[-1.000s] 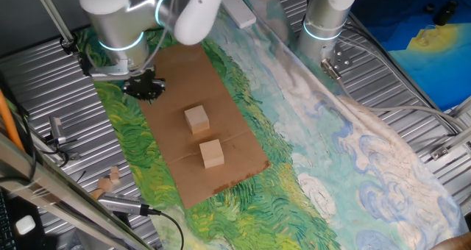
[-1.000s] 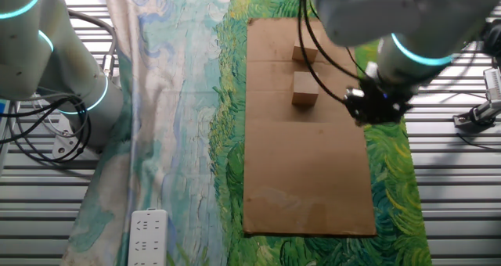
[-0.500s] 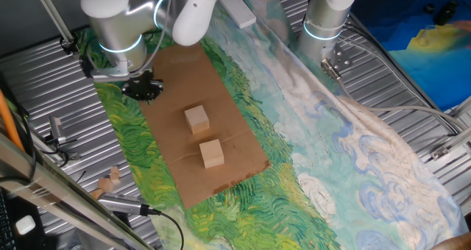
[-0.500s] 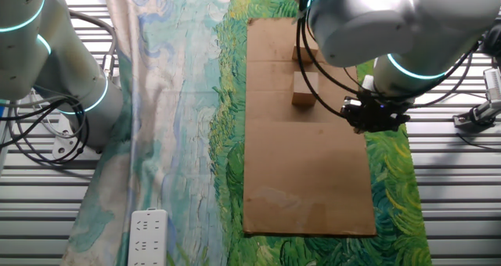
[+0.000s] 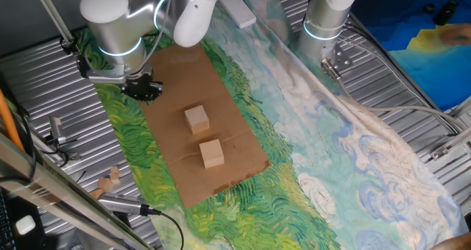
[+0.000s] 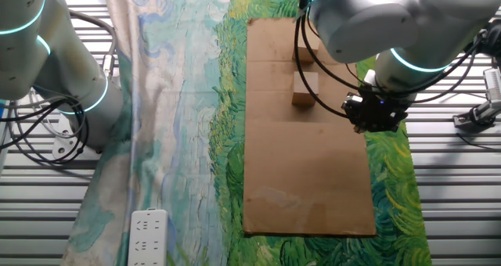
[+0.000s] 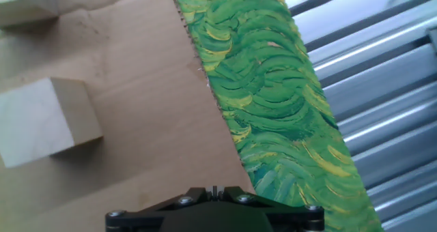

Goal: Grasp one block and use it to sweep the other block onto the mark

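Two pale wooden cubes lie on a brown cardboard sheet (image 5: 221, 95). One cube (image 5: 196, 120) is nearer my gripper. The other cube (image 5: 212, 153) lies just beyond it. In the other fixed view both cubes are partly behind the arm's cables. My gripper (image 5: 143, 88) hangs low over the cardboard's edge (image 6: 374, 113), apart from both cubes, and holds nothing. In the hand view its dark jaws (image 7: 214, 191) meet in a thin slit. The near cube (image 7: 44, 119) is up to the left there. I cannot make out the black mark.
The cardboard lies on a green and blue painted cloth (image 5: 309, 162) over a ribbed metal table (image 5: 383, 66). A second arm's base (image 5: 324, 22) stands at the far side. A white power strip (image 6: 149, 235) and small wooden pieces (image 5: 109, 182) lie near the edges.
My gripper has shifted only slightly at the cardboard's edge. The cubes have not moved.
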You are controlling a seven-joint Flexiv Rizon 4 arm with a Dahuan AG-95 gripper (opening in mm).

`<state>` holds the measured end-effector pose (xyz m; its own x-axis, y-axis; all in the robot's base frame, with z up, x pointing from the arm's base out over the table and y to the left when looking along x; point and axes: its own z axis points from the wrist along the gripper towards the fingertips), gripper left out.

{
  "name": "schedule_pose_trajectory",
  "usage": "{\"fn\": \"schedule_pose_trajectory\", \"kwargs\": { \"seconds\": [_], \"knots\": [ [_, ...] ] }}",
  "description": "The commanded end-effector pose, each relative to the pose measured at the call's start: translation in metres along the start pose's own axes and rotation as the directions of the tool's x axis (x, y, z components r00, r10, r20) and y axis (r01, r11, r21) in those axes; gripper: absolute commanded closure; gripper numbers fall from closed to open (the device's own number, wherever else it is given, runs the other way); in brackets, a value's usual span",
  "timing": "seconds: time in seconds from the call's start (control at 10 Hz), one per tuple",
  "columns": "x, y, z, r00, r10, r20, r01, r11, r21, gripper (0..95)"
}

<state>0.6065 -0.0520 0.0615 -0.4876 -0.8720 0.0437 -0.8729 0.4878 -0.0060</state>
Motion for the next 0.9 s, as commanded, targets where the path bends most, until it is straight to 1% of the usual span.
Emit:
{"fn": "schedule_pose_trajectory", "kwargs": {
  "seconds": [0.1,0.9],
  "knots": [
    [0.0004,-0.0006,0.0007,1.0,0.003,-0.001,-0.003,1.0,0.003,95.0],
    [0.0004,-0.0005,0.0007,1.0,0.01,-0.006,-0.01,1.0,0.006,95.0]
  ]
}}
